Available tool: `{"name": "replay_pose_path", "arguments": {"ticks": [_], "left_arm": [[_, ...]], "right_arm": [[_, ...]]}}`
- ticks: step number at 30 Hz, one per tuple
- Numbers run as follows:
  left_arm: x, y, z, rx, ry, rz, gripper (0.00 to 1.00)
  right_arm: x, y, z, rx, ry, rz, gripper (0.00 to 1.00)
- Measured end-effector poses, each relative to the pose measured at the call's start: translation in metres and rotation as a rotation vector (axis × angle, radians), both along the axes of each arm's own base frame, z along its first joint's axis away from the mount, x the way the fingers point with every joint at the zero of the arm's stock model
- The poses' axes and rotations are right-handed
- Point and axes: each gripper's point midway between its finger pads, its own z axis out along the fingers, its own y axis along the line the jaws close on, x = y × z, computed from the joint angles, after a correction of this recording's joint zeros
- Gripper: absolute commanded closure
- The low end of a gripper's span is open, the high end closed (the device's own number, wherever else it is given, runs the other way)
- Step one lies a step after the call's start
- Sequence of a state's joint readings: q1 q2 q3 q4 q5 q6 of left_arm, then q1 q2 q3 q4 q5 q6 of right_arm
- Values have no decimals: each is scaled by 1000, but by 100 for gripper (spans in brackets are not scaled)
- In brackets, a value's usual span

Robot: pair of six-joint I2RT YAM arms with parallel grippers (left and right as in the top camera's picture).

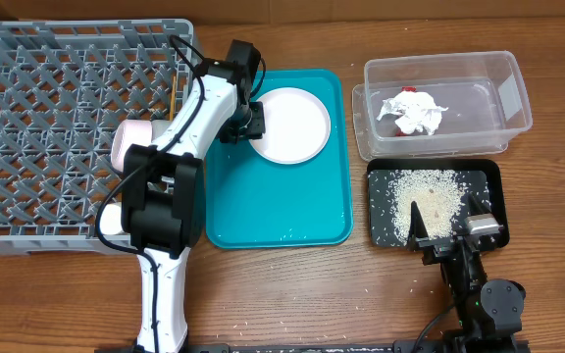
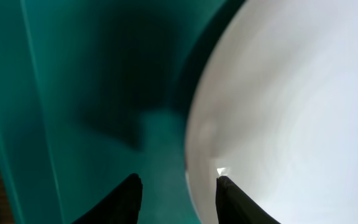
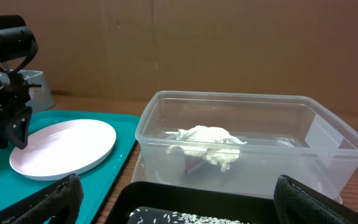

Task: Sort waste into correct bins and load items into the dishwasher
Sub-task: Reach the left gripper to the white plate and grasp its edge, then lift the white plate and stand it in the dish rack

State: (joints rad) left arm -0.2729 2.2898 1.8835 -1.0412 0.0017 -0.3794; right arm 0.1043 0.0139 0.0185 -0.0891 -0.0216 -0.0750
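The pale pink plate (image 1: pixel 292 125) lies on a teal tray (image 1: pixel 273 211). My left gripper (image 1: pixel 249 126) is closing at the plate's left rim. In the left wrist view (image 2: pixel 179 186) one finger is over the plate (image 2: pixel 291 106) and the other over the tray. The clear tub (image 1: pixel 511 98) holds crumpled white tissue (image 1: pixel 415 111) and a red wrapper (image 1: pixel 410 91). The black tray (image 1: pixel 488 176) holds rice grains (image 1: pixel 415 196). My right gripper (image 1: pixel 449 230) is open and empty at the black tray's near edge. A pink bowl (image 1: pixel 126 145) sits in the grey dish rack (image 1: pixel 37 118), partly hidden by my left arm.
The right wrist view shows the plate (image 3: pixel 67 146), my left gripper (image 3: pixel 14 124), the tub (image 3: pixel 160 124) with tissue (image 3: pixel 207 140), and the black tray's rim (image 3: pixel 229 190). The wooden table in front of the teal tray (image 1: pixel 263 263) is bare.
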Motion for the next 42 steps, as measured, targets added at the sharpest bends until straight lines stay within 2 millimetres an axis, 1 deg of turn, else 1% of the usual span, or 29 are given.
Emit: {"name": "replay_pose_path", "arguments": {"ticks": [2, 4, 6, 7, 8, 10, 12, 14, 16, 17, 19, 21, 22, 23, 24, 26, 28, 29, 31, 33, 37, 39, 42], "left_arm": [[-3, -4, -1, -9, 10, -18, 63], [-6, -7, -1, -11, 21, -28, 70], [-10, -11, -4, -11, 32, -41, 90], [-12, -12, -6, -11, 41, -46, 96], [-14, -11, -9, -8, 54, -45, 96], [-14, -13, -9, -17, 57, -48, 96], [-24, -10, -9, -11, 99, -51, 96], [-31, -8, -3, -1, 130, -51, 96], [-35, -3, 9, 18, 149, -56, 96], [-35, -1, 19, 31, 143, -60, 96], [-30, 5, 51, 62, 93, -60, 96], [-27, 16, 96, 109, 6, -54, 96], [-27, 24, 123, 138, -48, -47, 96], [-32, 36, 155, 184, -113, -33, 96], [-38, 47, 178, 221, -154, -22, 96], [-64, 77, 227, 339, -218, 9, 96], [-90, 106, 261, 466, -244, 38, 96], [-99, 118, 273, 523, -258, 47, 96], [-104, 134, 286, 617, -283, 64, 96], [-105, 148, 288, 716, -277, 71, 96], [-103, 172, 287, 931, -230, 62, 96], [-103, 184, 290, 1002, -220, 74, 96], [-107, 207, 300, 1090, -211, 126, 96]], "right_arm": [[0, 0, 0, 0, 0, 0, 0], [0, 0, 0, 0, 0, 0, 0], [0, 0, 0, 0, 0, 0, 0], [0, 0, 0, 0, 0, 0, 0], [0, 0, 0, -1, 0, 0, 0], [0, 0, 0, 0, 0, 0, 0], [0, 0, 0, 0, 0, 0, 0], [0, 0, 0, -1, 0, 0, 0], [0, 0, 0, 0, -1, 0, 0], [0, 0, 0, 0, 0, 0, 0], [0, 0, 0, 0, 0, 0, 0], [0, 0, 0, 0, 0, 0, 0], [0, 0, 0, 0, 0, 0, 0], [0, 0, 0, 0, 0, 0, 0], [0, 0, 0, 0, 0, 0, 0], [0, 0, 0, 0, -1, 0, 0], [0, 0, 0, 0, 0, 0, 0], [0, 0, 0, 0, 0, 0, 0], [0, 0, 0, 0, 0, 0, 0], [0, 0, 0, 0, 0, 0, 0], [0, 0, 0, 0, 0, 0, 0], [0, 0, 0, 0, 0, 0, 0], [0, 0, 0, 0, -1, 0, 0]]}}
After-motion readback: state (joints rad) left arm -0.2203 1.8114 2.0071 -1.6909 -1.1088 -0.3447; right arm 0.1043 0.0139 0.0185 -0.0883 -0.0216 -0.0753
